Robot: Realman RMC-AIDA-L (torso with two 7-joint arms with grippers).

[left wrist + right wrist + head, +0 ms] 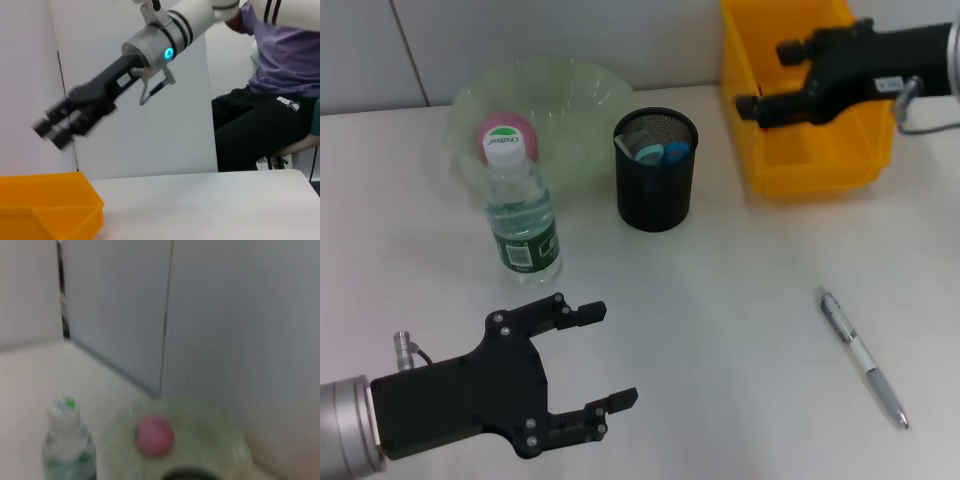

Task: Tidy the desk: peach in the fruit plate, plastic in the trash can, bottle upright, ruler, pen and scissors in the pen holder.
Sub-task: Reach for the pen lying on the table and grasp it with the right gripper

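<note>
The pen (pixel 863 356) lies on the worktop (pixel 720 320) at my right side, long axis running toward me and slightly outward, nearer my right gripper (pixel 752 105), empty above the yellow bin (pixel 800 160), than my open left gripper (pixel 605 357)

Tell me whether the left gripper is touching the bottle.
Apart. In the head view the left gripper, fingers open, sits nearer the robot than the upright bottle, with bare table plainly showing between them.
</note>
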